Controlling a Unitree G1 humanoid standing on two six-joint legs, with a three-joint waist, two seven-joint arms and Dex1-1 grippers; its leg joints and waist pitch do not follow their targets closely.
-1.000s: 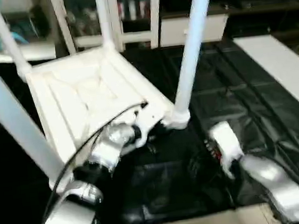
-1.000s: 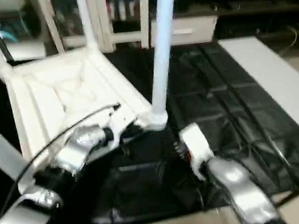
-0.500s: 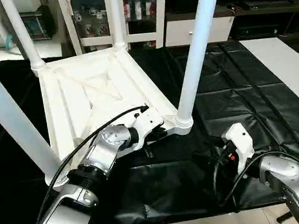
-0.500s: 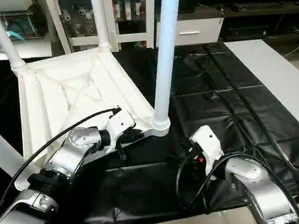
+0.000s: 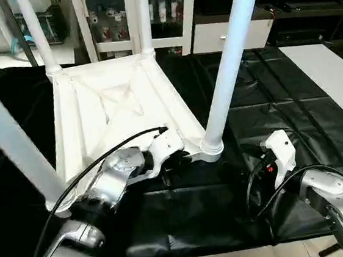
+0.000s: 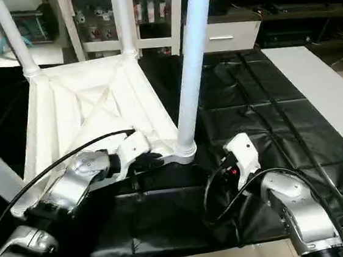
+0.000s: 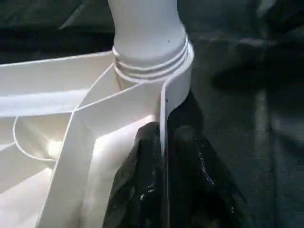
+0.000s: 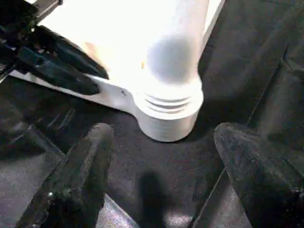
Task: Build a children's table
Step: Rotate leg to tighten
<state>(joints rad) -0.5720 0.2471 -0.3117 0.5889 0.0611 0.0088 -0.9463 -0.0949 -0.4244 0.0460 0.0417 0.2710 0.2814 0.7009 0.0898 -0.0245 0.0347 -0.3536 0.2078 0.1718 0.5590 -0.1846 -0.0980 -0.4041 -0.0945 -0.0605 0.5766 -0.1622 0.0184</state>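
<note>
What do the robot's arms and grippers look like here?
Both forearms are rounded silver shells with white wrist housings. A black cable loops over the left arm; black cables and a small red light sit by the right arm's wrist. Each gripper has two thick black fingers.

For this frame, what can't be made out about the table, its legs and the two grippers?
- Leg tops: all four legs run off the head views' upper or left edge.
- Table top: its flat face lies down on the black cover, hidden.
- Near-left corner socket: the left gripper's forearm partly covers it in the head views.
- Leg seating depth: hidden inside the socket.
- Right gripper: its wrist housing hides its fingers in the head views.
</note>
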